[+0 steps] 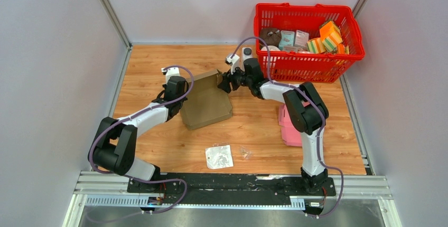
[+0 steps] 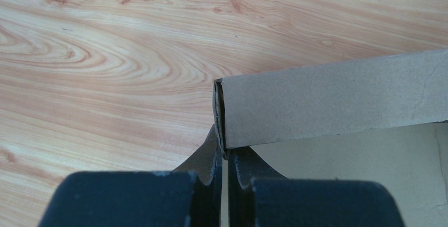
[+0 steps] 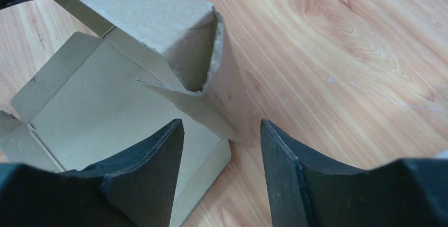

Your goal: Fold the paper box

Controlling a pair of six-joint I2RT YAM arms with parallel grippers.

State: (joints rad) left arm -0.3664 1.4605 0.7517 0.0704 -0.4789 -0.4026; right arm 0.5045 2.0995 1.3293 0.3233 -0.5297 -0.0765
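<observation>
left pincer (image 2: 224,155) is pinching narrow on the end of a raised wall (image 2: 338,100) of the cardboard box (image 2: 348,179). its two fingers are almost touching, with the thin edge of card running down between them. it seems to be holding that wall upright so the card is not flopping down flat.

right pincer (image 3: 222,132) is gaping wide and gripping nothing. its fingers are standing either side of the other end of the same wall, where a small tab (image 3: 158,87) is jutting inward. i am judging that it is lining up to catch that corner and tuck the tab in while the left side is steadying the wall.

the box is lying on the wooden table (image 1: 148,63) between the two arms, a little left of centre. its base is sitting flat with the inside facing up, the one long wall is standing along the far edge, and the other flaps are lying spread out. the folding is looking only partly done.

nearer the arm bases, a plastic packet (image 1: 218,156) is lying apart from the box. a pink thing (image 1: 289,126) is resting beside the right arm, partly hidden by it. a red basket (image 1: 309,58) full of small packaged goods is sitting in the far right corner, out of the way of the work.
</observation>
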